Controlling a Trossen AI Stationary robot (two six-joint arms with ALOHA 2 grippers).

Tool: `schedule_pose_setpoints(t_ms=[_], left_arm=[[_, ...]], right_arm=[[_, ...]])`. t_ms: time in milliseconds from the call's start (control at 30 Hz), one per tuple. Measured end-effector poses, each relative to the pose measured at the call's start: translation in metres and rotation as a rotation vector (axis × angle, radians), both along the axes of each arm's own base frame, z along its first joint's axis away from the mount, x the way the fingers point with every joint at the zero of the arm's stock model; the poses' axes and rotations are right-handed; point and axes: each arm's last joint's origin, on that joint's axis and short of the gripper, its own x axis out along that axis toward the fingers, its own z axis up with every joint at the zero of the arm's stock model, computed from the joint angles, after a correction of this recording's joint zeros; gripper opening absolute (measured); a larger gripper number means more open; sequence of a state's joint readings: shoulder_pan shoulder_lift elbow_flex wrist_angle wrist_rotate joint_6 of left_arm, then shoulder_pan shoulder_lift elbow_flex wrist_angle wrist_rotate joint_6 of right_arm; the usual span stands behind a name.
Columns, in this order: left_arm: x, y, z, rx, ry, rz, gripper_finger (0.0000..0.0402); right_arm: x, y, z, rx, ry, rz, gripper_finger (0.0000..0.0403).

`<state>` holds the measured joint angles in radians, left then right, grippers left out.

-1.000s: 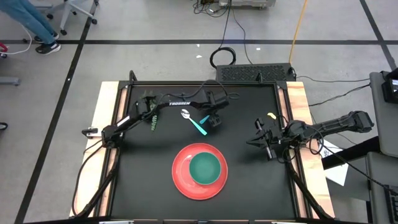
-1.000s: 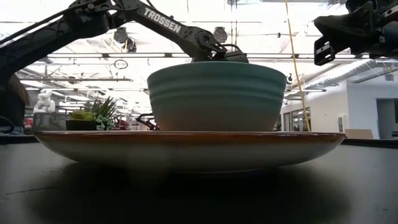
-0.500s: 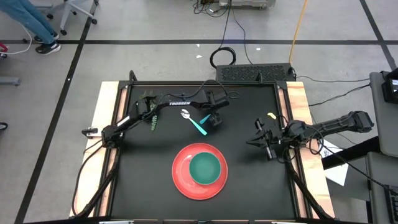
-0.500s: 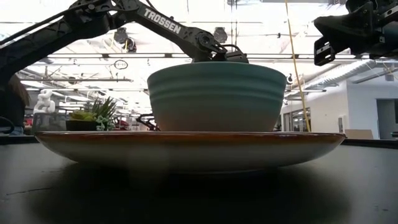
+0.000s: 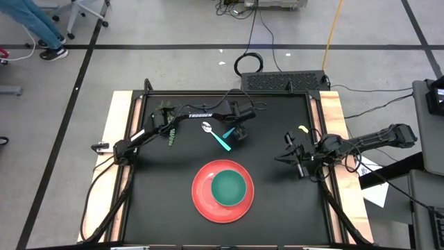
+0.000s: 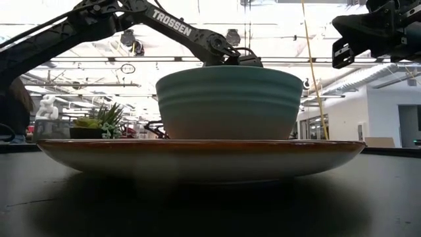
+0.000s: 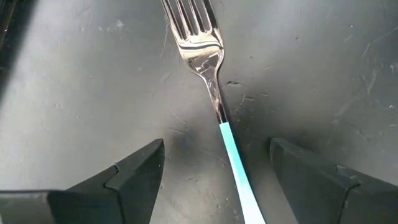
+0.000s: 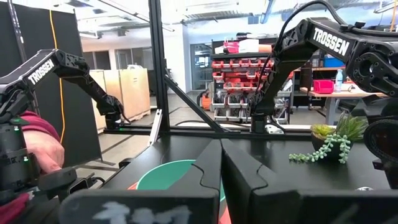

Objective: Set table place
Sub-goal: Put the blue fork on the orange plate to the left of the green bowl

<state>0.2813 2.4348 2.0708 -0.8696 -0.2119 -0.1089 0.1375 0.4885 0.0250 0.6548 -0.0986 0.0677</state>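
Black matte surface (image 5: 159, 187) with wooden side strips carries everything; red plate (image 5: 202, 198) sits near the front centre with the teal bowl (image 5: 229, 187) stacked in its middle, so that pair looks already set. Cutlery not placed yet: fork (image 7: 214, 93) lies flat on the surface behind the plate, light-blue handle pointing toward the left hand (image 7: 214, 168), tines away; spoon (image 5: 207, 127) lies just beside it, toward the left. Left hand hovers low right over the fork handle, fingers spread wide either side and not touching it, likely lined up for a pinch on the handle. Right hand (image 5: 295, 158) is parked above the right side of the surface, fingers pressed together, holding nothing, probably waiting. Small green potted plant (image 5: 166, 121) stands at back left, near the left arm, not part of the set. Room: grey floor with dark tape lines, cables and a black box behind the surface, a person's legs at far back left; right wrist view shows shelving with red bins and more arms.
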Motion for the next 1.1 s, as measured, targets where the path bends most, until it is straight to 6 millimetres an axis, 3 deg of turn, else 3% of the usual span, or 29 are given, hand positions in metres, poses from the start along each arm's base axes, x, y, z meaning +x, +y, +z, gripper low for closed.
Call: schedule_pose_setpoints(t_ms=[667,967,1100], left_arm=[[0.0,-0.0003,-0.0003,-0.007,0.0,-0.007,0.012],[0.0011,-0.0008,0.0001,0.004,0.0,-0.039,0.0012],[0.0014,-0.0007,0.0001,0.005,0.0,-0.049,0.0005]], right_arm=[[0.0,0.0,0.0,0.0,0.0,0.0,0.0],[0.0,0.0,0.0,0.007,0.002,0.001,0.0],[0.0,0.0,0.0,0.007,0.002,0.001,0.0]])
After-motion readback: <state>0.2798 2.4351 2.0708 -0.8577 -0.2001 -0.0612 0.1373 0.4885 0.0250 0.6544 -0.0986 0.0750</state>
